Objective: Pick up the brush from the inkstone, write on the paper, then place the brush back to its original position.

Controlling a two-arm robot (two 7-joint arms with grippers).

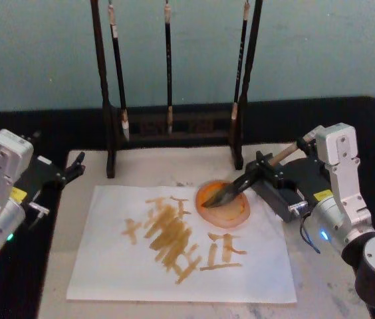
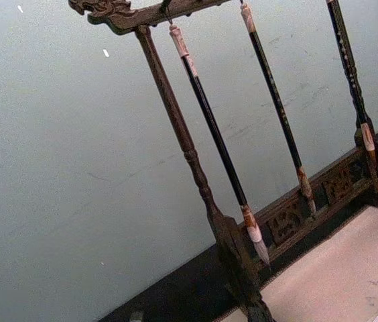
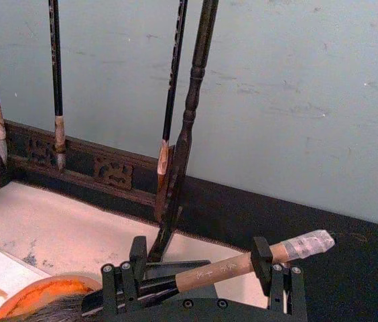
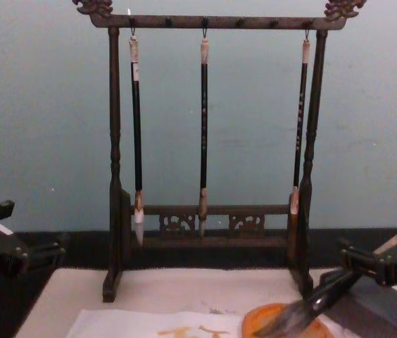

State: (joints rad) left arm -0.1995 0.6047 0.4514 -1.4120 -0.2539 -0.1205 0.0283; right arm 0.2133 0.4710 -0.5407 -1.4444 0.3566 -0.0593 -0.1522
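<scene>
The brush slants down with its bushy tip resting on the round orange inkstone, at the paper's far right corner. My right gripper is open at its pale handle just right of the inkstone. In the right wrist view the brush lies across the right gripper, its tip over the inkstone. From the chest, the brush tilts up toward the right gripper. The white paper carries yellow-orange strokes. My left gripper rests open at the left, off the paper.
A dark wooden rack stands behind the paper with three thin black-handled brushes hanging from it. A beige mat lies under the paper on a black tabletop. The wall is close behind the rack.
</scene>
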